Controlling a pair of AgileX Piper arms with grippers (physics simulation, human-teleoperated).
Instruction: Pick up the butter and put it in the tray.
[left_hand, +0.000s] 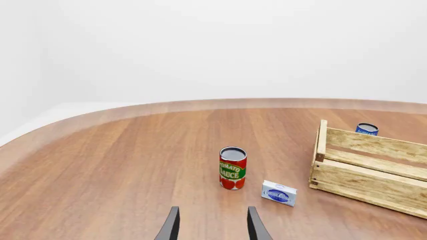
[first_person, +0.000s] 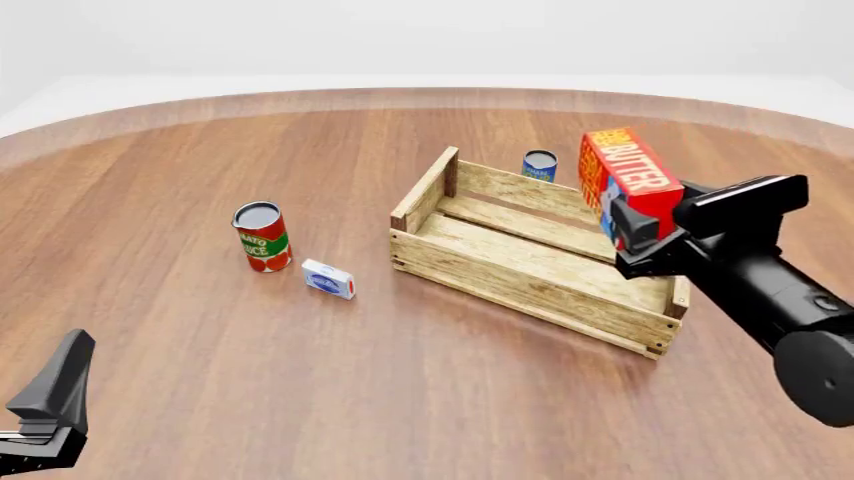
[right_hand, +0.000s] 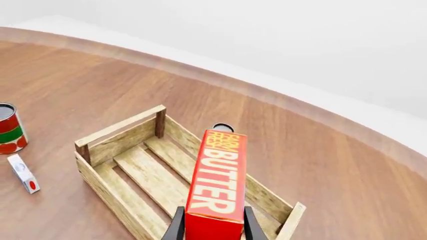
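Pick done: right tool (first_person: 638, 240) clamped on the butter (first_person: 630, 183), held aloft over the tray (first_person: 534, 290), at its 3 o'clock end. Left: lower and release. Left tool (left_hand: 212, 225) spread, idle. Tomato sauce can (first_person: 262, 236) and small white-blue box (first_person: 328, 279) at the tray's 9 o'clock, blue can (first_person: 539, 165) at 12; nothing blocks the drop onto the tabletop (first_person: 334, 390) crate.

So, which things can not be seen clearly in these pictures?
- Blue can: front view, lower part behind the tray wall; label too small.
- Small white-and-blue box: print unreadable in all views.
- Butter: right wrist view, near end cut off by the frame edge.
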